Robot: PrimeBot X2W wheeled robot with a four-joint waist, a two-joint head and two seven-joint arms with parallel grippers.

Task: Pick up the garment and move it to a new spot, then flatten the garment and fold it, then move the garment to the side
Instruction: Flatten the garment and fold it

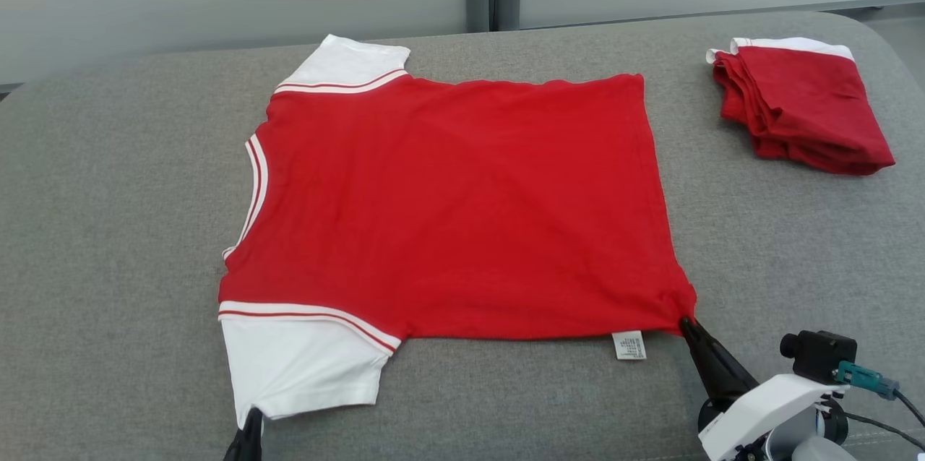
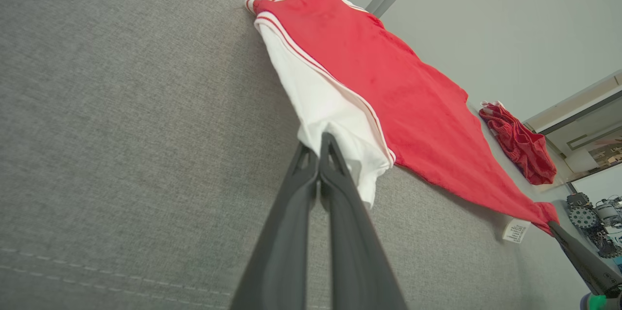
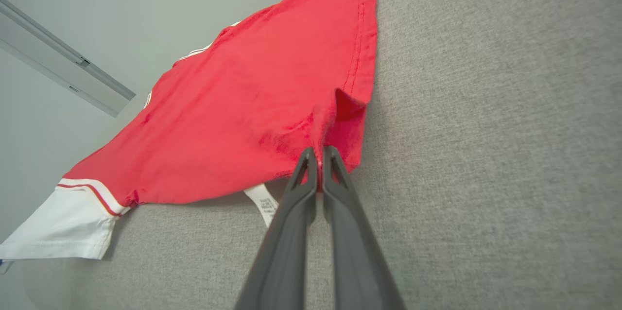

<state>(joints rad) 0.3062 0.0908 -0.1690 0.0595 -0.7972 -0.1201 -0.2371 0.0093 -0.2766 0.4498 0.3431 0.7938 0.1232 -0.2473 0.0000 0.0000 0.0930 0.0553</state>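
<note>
Looking down on the garment (image 1: 448, 208), red with white sleeves, spread nearly flat across the middle of the grey padded surface (image 1: 108, 194), collar toward the left, hem toward the right.

Pinching the outer corner of the near white sleeve (image 1: 296, 367) with the left gripper (image 2: 318, 147): fingers pressed right together, just a thin bit of cloth caught at the tips. Clamping the near hem corner with the right gripper (image 3: 319, 154), equally tight, red fabric bunched and puckered just ahead of the tips. Holding both low, right down at the surface, one at each end of the near edge.

Sensible grip, that: taking the two ends of one side to pull the whole edge as a single straight line, with no sagging in the middle.

Spotting the care label (image 1: 627, 345) poking out from under the near edge, just beside the right-hand pinch. Also spotting a folded red-and-white pile (image 1: 802, 107) well apart at the far right, probably marking the side for finished pieces.

Judging the flattening pretty much done, with only faint creases fanning out from the pinched hem corner. Reads as the end of a smoothing pull: drawing the near edge straight and leaving it lying flat. Calls for both arms pulling and letting go together, to avoid a skewed edge. Worth watching for the sleeve slipping out of such a slim pinch.
</note>
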